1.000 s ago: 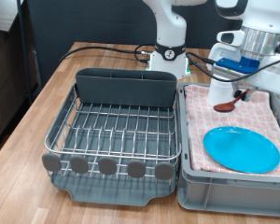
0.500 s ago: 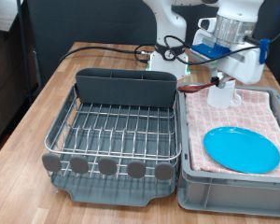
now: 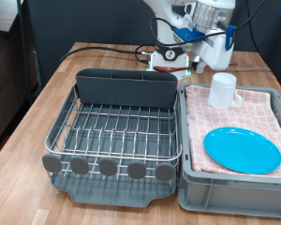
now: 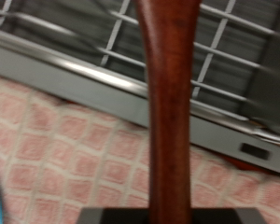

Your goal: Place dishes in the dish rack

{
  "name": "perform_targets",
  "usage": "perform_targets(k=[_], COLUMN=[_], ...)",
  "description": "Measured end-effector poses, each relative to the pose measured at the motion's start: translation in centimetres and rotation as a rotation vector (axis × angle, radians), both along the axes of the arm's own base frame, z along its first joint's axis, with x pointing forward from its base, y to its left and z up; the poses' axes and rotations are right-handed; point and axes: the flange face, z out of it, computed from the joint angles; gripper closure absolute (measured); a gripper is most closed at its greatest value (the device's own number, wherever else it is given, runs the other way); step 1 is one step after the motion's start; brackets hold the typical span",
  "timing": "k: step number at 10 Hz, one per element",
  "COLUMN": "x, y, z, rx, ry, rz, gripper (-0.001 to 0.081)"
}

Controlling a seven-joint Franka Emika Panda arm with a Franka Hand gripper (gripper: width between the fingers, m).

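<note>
My gripper (image 3: 202,52) hangs high above the far end of the grey bin, near the exterior view's top, between the cup and the utensil caddy (image 3: 126,87). In the wrist view the dark-brown wooden spoon (image 4: 168,103) runs out from the gripper, so it is shut on the spoon's handle. Below the spoon lie wire bars of the dish rack (image 4: 224,47) and pink cloth. The white cup (image 3: 223,90) stands and the light-blue plate (image 3: 242,150) lies on the cloth in the bin. The dish rack (image 3: 117,127) holds no dishes.
The grey bin (image 3: 234,195) lined with pink checkered cloth (image 3: 264,117) sits on the exterior view's right of the rack. A row of grey discs (image 3: 108,167) lines the rack's near edge. The robot base (image 3: 169,56) and black cables lie behind on the wooden table.
The gripper has risen from the cloth beside the cup with the spoon and moved up and towards the exterior view's left, toward the rack's caddy. Cup and plate have not moved.
</note>
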Motion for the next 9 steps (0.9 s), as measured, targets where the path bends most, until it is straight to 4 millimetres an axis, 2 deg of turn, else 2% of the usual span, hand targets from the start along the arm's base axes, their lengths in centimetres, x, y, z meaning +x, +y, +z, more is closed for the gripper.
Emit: perform_targets(k=[1,3,7,9], x=[-0.8,-0.9,-3.5,-5.1], y=[-0.5,-0.7,-4.4,-5.9], z=[0.4,0.1,-1.5,-1.6], rx=[0.007,0.008,0.039,0.056], ry=[0.012,0.016,0.042,0.029], rz=[-0.024,-0.035,-0.143,-0.176], gripper=[0.0723,0.0723,0.0723,0.0723])
